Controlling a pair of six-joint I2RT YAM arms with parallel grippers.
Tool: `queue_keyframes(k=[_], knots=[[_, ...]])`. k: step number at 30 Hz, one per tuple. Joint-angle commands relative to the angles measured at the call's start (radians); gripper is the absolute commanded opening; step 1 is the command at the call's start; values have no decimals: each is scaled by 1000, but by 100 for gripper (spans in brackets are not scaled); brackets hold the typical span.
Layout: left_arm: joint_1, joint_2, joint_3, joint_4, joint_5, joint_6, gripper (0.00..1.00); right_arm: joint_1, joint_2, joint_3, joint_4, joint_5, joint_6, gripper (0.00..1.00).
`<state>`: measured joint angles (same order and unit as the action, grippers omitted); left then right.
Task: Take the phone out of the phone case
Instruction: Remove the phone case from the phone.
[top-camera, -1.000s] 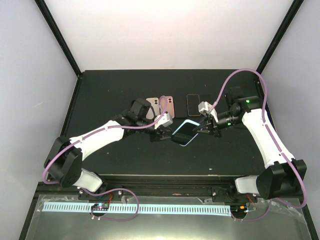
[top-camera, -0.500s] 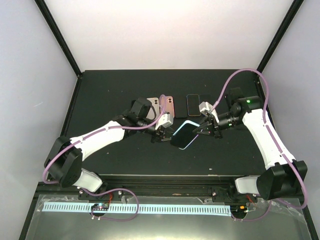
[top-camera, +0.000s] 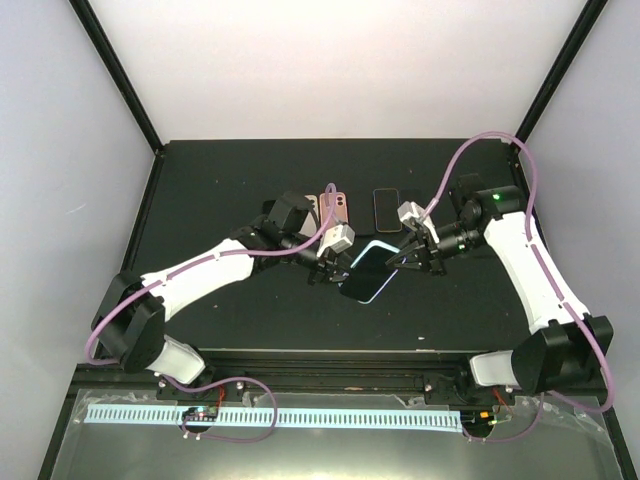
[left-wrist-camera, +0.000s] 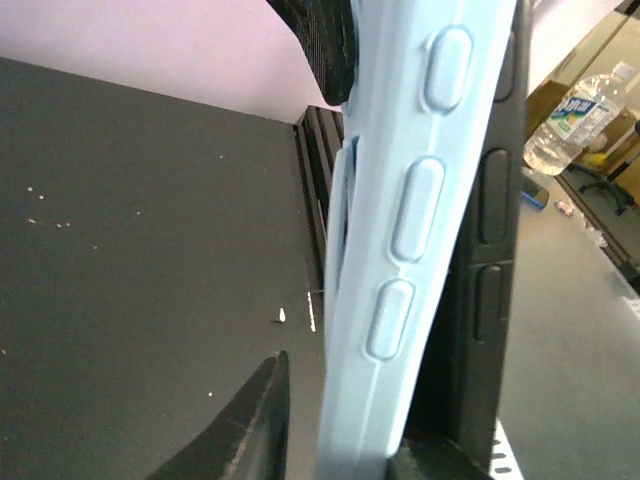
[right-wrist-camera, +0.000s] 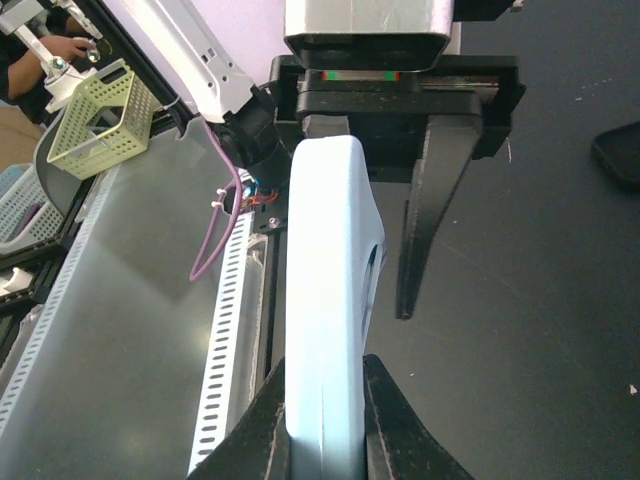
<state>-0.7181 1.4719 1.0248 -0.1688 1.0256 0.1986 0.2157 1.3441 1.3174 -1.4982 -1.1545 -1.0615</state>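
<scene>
Two grippers meet on the smooth pale-blue phone case (right-wrist-camera: 325, 300), dark phone (top-camera: 362, 266) inside, held above the table (top-camera: 200, 200): right gripper (top-camera: 402, 258) pinches its rounded end, left gripper (top-camera: 328, 268) straddles its button-ridged edge, grip unclear.

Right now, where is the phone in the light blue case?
In the top view the phone is mid-table, the right gripper shut on its right end, the left gripper at its left edge, just nearer than the pink phone.

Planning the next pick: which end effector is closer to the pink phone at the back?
Left. The left end effector sits in front of the pink phone; the right end effector, gripping the blue-cased phone, is farther right.
</scene>
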Motion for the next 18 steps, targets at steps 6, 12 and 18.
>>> queue_keyframes(k=[6,12,18], knots=[[-2,-20,110,160,-43,-152,9,66,93,81,-18,-145,-19,1],[84,-19,46,316,-45,-444,2,17,148,139,13,-152,33,16],[120,-20,23,368,-42,-541,2,-24,160,193,177,-106,229,48]])
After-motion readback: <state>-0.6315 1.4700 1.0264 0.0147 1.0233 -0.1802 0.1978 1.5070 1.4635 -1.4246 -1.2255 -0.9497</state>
